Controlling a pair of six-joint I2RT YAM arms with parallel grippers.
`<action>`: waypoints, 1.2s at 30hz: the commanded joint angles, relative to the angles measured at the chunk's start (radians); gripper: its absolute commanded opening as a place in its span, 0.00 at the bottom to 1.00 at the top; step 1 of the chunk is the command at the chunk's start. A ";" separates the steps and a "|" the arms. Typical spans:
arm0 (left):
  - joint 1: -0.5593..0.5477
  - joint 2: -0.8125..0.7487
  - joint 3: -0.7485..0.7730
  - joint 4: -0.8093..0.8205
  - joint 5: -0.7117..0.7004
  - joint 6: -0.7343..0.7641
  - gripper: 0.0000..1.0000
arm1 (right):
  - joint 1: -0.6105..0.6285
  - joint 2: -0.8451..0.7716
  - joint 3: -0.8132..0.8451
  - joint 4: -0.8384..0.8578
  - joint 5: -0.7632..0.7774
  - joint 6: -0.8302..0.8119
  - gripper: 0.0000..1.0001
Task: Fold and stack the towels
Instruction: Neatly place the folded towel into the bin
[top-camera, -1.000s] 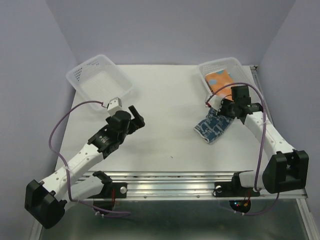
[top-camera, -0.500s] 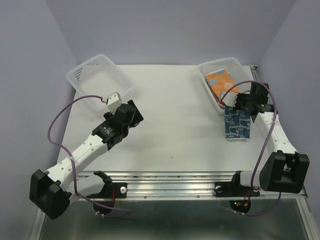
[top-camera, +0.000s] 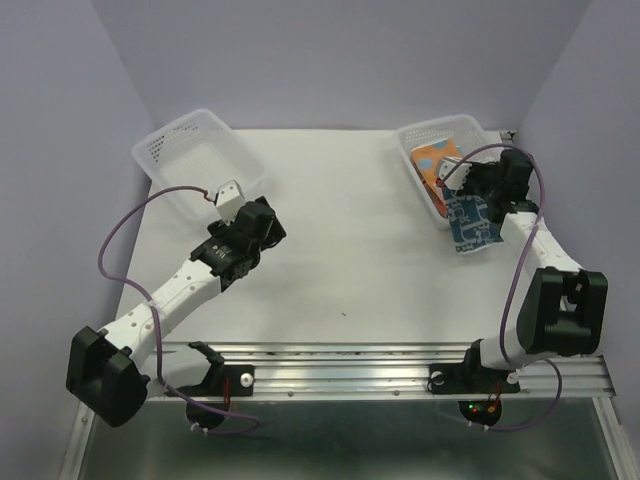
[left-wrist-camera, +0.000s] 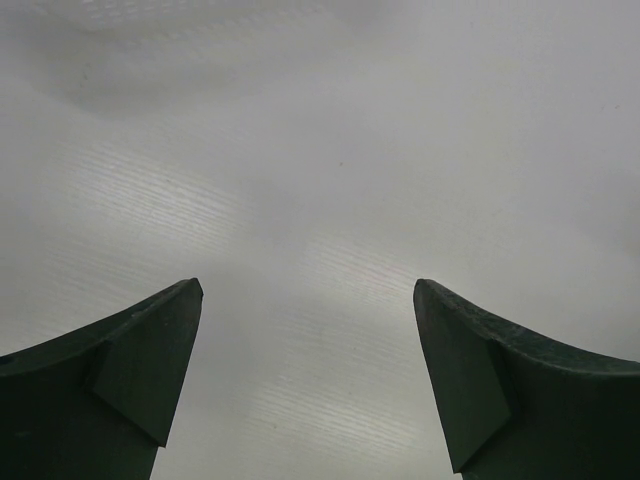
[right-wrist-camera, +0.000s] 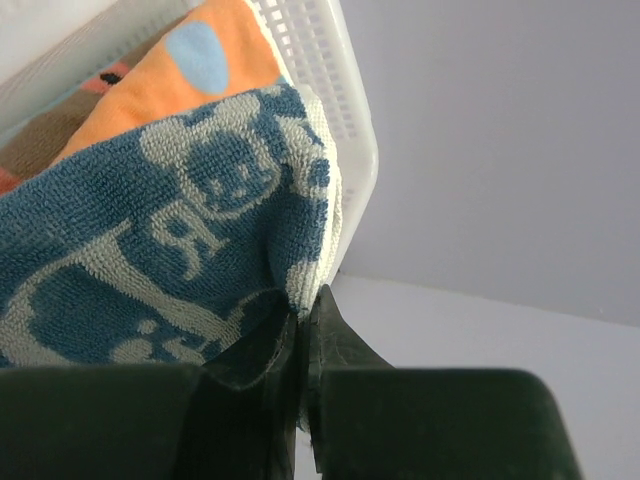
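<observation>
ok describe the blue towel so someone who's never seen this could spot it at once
On the white table, find the clear plastic basket at the far right. At its near end the right gripper is shut on a dark blue towel with a pale cartoon print. The orange towel inside the basket has blue dots instead.

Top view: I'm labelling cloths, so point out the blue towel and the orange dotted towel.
blue towel (top-camera: 472, 225), top view, middle of the cloth.
orange dotted towel (top-camera: 433, 160), top view, its exposed face.
</observation>
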 joint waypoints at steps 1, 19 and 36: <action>0.018 0.004 0.051 -0.002 -0.040 0.010 0.99 | -0.007 0.046 0.089 0.179 -0.051 0.039 0.01; 0.112 0.099 0.065 0.047 0.021 0.039 0.99 | 0.005 0.356 0.317 0.231 -0.159 0.083 0.03; 0.139 0.161 0.085 0.058 0.067 0.056 0.99 | 0.044 0.487 0.389 0.286 -0.097 0.105 0.73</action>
